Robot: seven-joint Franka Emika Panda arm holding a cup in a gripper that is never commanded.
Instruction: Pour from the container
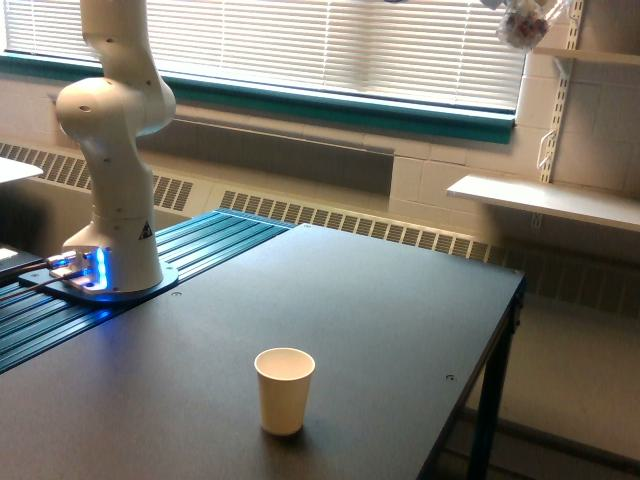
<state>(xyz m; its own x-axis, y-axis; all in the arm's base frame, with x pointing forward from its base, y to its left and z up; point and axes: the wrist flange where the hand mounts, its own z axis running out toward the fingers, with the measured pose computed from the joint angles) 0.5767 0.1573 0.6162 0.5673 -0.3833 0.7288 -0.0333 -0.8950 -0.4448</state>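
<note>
Above window blinds (pixel 330 45), container (pixel 524 26), hand unseen.

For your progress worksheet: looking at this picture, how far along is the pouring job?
Done: the container is lifted high, near the frame's top edge. In hand: it hangs well towards the exterior view's right of the paper cup, which stands upright on the table. Left: positioning and pouring. The gripper is out of frame.

Clear cup (pixel 523 26) high at top edge; paper cup (pixel 284 389) upright on table (pixel 380 310).
</note>
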